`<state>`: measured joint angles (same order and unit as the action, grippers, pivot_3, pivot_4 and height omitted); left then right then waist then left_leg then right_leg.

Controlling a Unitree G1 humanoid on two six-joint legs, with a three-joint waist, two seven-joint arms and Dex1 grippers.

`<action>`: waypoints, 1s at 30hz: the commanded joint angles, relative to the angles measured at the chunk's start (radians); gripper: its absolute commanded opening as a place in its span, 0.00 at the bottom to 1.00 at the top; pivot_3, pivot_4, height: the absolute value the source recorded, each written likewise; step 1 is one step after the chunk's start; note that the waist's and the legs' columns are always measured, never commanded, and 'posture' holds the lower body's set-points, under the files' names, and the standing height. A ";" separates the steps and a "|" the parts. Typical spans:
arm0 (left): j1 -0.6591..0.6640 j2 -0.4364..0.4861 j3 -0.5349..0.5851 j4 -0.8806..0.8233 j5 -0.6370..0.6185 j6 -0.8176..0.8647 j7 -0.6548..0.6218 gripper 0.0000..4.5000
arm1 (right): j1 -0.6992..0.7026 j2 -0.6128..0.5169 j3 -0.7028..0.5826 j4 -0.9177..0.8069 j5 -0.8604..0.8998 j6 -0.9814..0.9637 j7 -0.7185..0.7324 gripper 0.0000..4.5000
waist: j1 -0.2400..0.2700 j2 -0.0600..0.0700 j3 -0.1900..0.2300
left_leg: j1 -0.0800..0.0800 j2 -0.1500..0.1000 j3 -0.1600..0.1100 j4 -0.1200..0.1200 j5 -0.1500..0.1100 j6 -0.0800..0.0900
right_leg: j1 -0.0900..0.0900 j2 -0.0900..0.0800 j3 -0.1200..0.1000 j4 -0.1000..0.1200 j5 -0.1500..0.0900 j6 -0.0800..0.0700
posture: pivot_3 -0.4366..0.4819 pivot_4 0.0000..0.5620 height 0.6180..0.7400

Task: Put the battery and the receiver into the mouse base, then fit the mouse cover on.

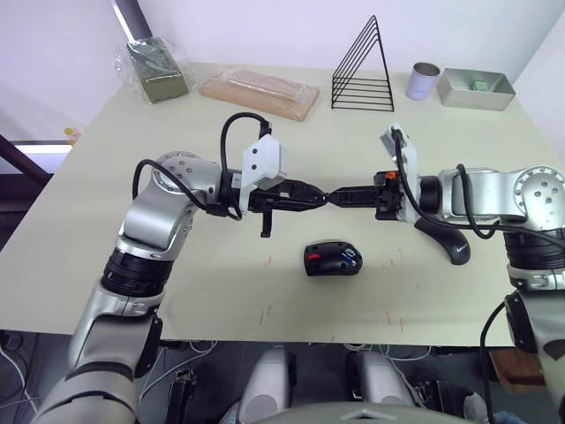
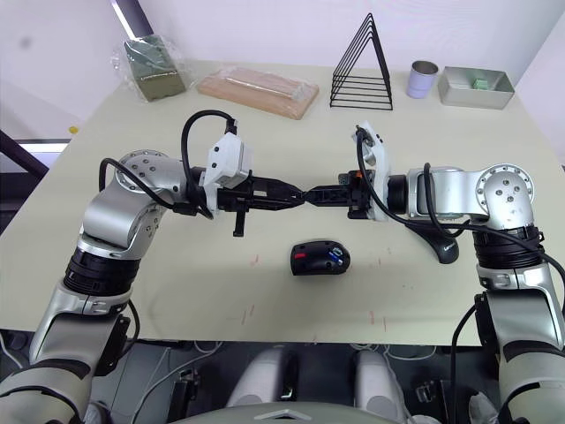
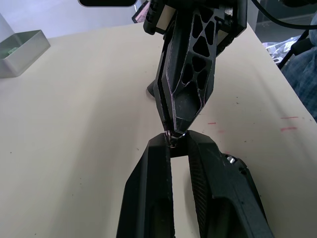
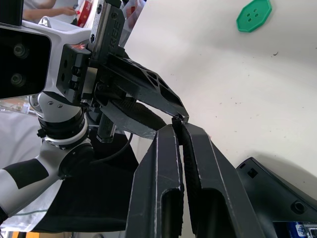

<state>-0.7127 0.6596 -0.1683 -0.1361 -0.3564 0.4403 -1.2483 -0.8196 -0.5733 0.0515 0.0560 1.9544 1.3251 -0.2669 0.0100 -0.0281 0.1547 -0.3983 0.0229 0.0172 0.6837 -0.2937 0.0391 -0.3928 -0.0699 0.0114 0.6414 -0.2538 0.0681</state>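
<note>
Mouse base (image 1: 333, 260) open on table, battery (image 1: 350, 258) inside; mouse cover (image 1: 448, 243) right.

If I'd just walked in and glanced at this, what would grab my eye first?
Probably the two hands, left hand and right hand, meeting tip to tip in mid-air over the middle of the table, pinching something tiny between them. Just below, nearer the robot, lies the open mouse base, red and blue inside, and the mouse cover rests under the right arm.
</note>
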 commanded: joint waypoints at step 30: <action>0.300 0.023 0.017 -0.068 -0.055 0.025 0.066 0.99 | -0.433 -0.312 0.368 -0.223 -0.258 0.282 0.190 0.00 | -0.021 0.002 0.000 | -0.001 0.000 0.002 -0.002 0.000 0.000 | -0.004 -0.004 0.002 -0.002 -0.001 -0.004 | 0.48 0.27 1.00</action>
<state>-0.4081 0.6888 -0.1363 -0.2011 -0.4206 0.5034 -1.1747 -1.2049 -0.8933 0.3955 -0.1596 1.7277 1.5727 -0.1315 -0.0111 -0.0264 0.1548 -0.3995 0.0234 0.0187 0.6821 -0.2938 0.0391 -0.3964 -0.0734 0.0130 0.6398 -0.2546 0.0637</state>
